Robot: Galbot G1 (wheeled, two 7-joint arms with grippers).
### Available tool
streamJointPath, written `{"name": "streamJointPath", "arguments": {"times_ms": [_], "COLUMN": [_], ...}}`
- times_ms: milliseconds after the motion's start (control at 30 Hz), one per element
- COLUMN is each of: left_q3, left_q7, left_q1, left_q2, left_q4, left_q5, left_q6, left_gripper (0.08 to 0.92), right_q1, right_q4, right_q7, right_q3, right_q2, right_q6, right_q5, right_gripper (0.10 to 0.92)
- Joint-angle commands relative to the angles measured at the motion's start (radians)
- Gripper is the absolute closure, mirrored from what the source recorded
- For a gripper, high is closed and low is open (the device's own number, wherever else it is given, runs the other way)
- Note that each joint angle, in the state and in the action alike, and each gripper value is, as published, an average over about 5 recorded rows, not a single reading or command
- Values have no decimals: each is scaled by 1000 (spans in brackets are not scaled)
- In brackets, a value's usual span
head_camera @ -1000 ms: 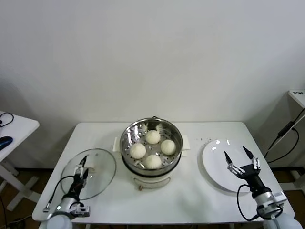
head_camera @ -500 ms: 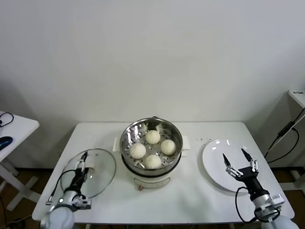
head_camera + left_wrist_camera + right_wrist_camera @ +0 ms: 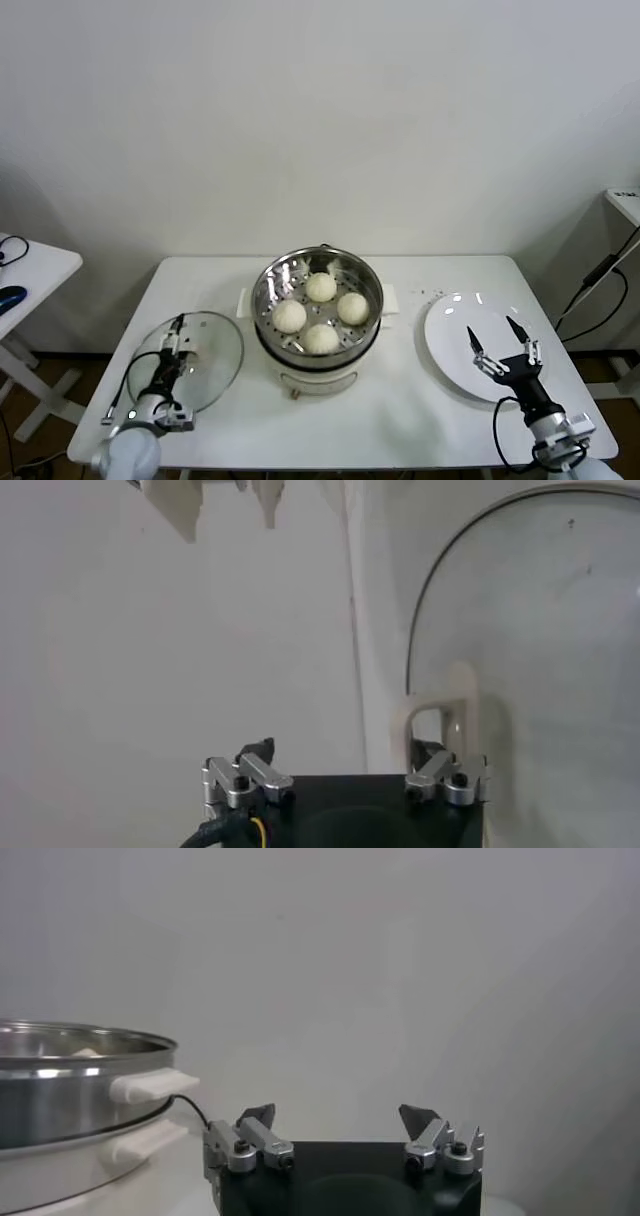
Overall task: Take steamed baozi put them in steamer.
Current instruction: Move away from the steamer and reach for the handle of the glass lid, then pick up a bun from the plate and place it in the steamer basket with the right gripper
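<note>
At the far left a side table point(image 3: 30, 268) carries a dark object, well apart from the work. On the white bench point(image 3: 400, 400) the left gripper point(image 3: 170, 345) hangs low over the near left corner, above the glass lid point(image 3: 205, 355) that lies flat there; its jaws stand open and hold nothing, and the left wrist view shows the lid's curved rim and handle just ahead of them. In the middle sits the steamer point(image 3: 318, 310), a steel pot on a cream base, uncovered. All four baozi point(image 3: 320, 287) rest on its perforated floor: one to the rear, one to the left, one to the right and one to the front, close together but each lying on its own. To the right the plate point(image 3: 450, 345) is bare, with no bun left on it. The right gripper point(image 3: 503, 348) hovers over the plate's near edge, jaws spread wide and empty; in its wrist view the steamer's rim and side handle show off to one side, well clear of the jaws. Judging by this, the moving of buns is finished: none remains outside the pot and neither arm carries anything. If anything is left, it would be setting the lid on, though the task does not ask for that.
</note>
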Motion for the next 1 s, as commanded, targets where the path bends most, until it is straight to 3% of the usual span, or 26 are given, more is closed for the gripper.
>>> {"name": "streamJointPath", "arguments": {"times_ms": [33,733,1000], "left_q3": [-3,-6,12], "left_q7": [-10,-28,-35], "left_q1": [-14,6,86], "left_q2": [-4,-15,-1], "left_q4": [36,22,-144], "left_q5": [-17,-42,-103], "left_q6": [-1,19,136], "left_gripper": [227,819,849], "right_q1": [2,23,42], "right_q4": [-2,-21,-38], "right_q7": [-6,-15,-8], "right_q3": [-1,-3,-21], "right_q2": [10,17,-11], "right_q6": [2,5,4], "right_q5": [-8,-12,-9], "right_gripper": [203,203,203]}}
